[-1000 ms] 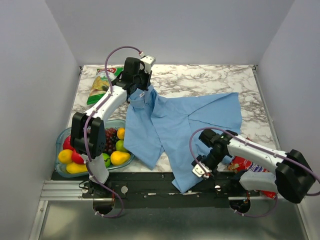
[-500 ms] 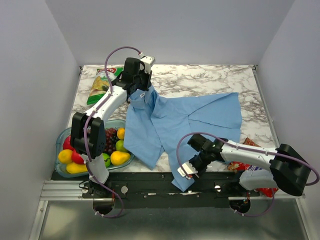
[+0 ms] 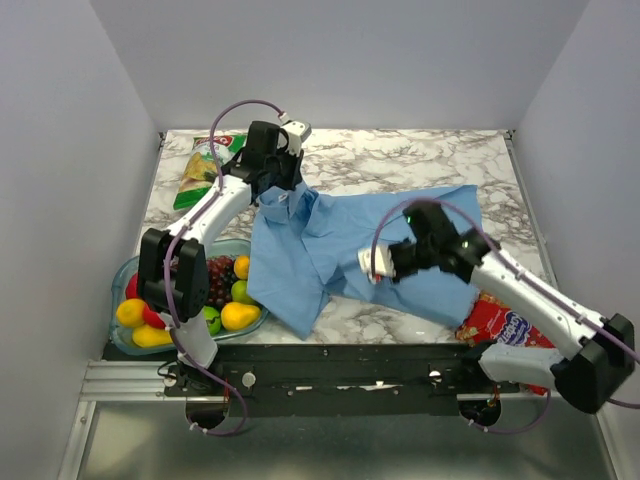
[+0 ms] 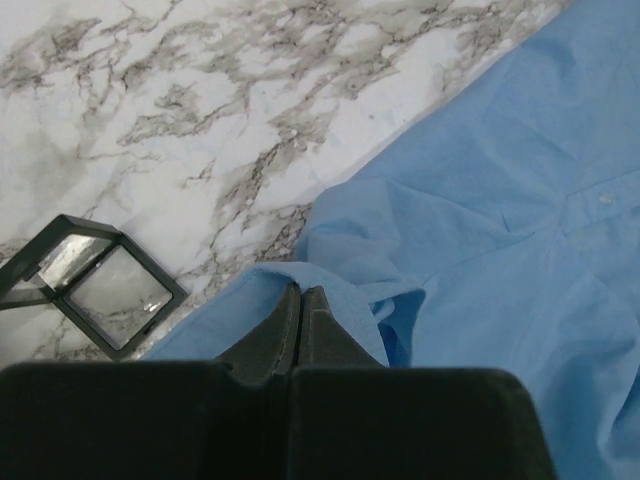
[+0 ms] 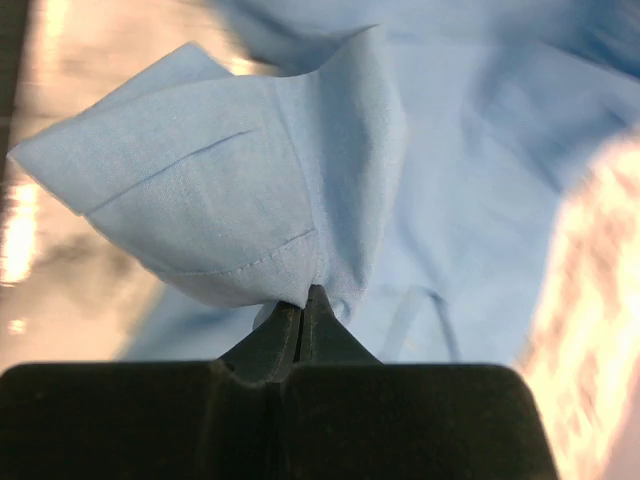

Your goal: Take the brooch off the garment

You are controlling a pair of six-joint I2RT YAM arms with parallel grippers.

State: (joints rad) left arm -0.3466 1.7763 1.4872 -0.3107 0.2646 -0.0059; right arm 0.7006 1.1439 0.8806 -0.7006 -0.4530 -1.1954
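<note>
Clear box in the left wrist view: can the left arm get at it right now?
Probably not yet. The clear box lies uncovered on the marble table, but the left tool is shut on the shirt, so it would have to let go first.

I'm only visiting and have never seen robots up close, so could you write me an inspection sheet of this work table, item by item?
Surface: white marble-patterned table top, partly under cloth.
Job's things: light blue short-sleeved shirt spread mid-table, pinched in two places; brooch: nothing seen.
Clutter: clear dish of coloured fruit at the near left; green snack bag at the far left; red snack bag at the near right; small black-framed clear box on the marble.
Grippers: left gripper shut on the shirt's edge; right gripper shut on a lifted fold of the shirt.
Cables: purple cable looping over each arm.
Surroundings: plain grey walls on three sides.
</note>
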